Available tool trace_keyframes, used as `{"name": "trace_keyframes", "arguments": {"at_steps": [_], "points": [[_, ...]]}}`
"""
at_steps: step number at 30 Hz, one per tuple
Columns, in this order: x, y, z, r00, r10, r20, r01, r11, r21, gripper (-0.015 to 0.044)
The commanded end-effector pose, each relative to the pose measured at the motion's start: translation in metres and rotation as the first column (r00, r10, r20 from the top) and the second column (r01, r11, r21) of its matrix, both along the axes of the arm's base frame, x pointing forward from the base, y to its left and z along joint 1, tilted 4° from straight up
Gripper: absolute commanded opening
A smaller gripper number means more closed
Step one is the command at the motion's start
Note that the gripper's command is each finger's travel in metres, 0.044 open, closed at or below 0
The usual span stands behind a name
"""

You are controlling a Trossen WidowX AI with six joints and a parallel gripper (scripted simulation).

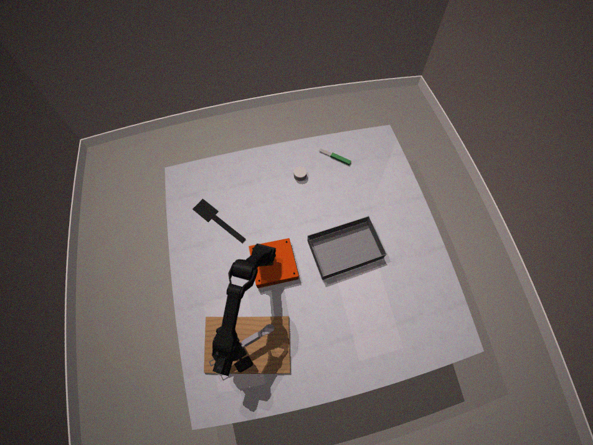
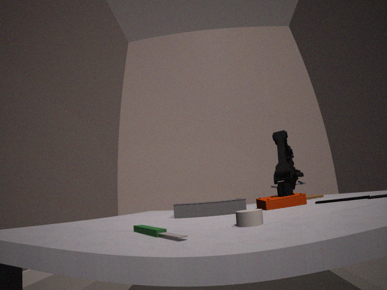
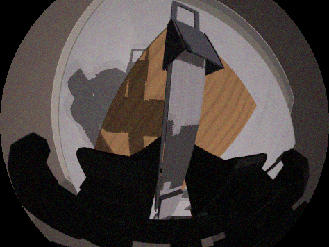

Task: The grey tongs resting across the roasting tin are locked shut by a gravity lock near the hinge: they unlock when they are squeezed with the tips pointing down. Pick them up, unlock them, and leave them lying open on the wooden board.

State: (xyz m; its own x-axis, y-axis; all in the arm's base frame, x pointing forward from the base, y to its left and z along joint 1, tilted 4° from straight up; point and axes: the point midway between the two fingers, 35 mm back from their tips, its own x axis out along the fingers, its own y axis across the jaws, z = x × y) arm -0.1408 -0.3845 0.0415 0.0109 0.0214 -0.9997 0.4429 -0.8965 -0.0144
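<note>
The grey tongs (image 1: 251, 339) (image 2: 301, 182) (image 3: 184, 94) are in my gripper (image 1: 234, 349) (image 3: 171, 141), which is shut on them across their arms. They hang above the wooden board (image 1: 210, 325) (image 2: 315, 196) (image 3: 225, 114), roughly level, slantwise over it. In the wrist view the dark hinge piece and its pull loop are at the top; I cannot tell whether the lock is on or off. The far ends of the arms are partly hidden by the fingers. The roasting tin (image 1: 338, 229) (image 2: 209, 209) is empty, to the right of the arm's base.
The orange base block (image 1: 287, 253) (image 2: 268, 204) stands between the board and tin. A black spatula (image 1: 205, 209) (image 2: 340, 199) lies beyond it. A pale round puck (image 1: 300, 172) (image 2: 249, 217) and a green-handled knife (image 1: 341, 159) (image 2: 149, 230) lie at the table's far side.
</note>
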Motion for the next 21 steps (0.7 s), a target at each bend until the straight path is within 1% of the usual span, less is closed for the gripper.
{"name": "trace_keyframes", "arguments": {"at_steps": [1, 15, 21], "points": [[0.001, 0.001, -0.008, 1.000, -0.006, 0.008, 0.006, 1.000, 0.005, -0.0150], [0.002, 0.002, -0.025, 1.000, -0.006, 0.008, 0.006, 1.000, 0.005, -0.0150], [0.001, 0.002, -0.023, 1.000, -0.001, 0.002, 0.001, 1.000, 0.004, 0.0008]]}}
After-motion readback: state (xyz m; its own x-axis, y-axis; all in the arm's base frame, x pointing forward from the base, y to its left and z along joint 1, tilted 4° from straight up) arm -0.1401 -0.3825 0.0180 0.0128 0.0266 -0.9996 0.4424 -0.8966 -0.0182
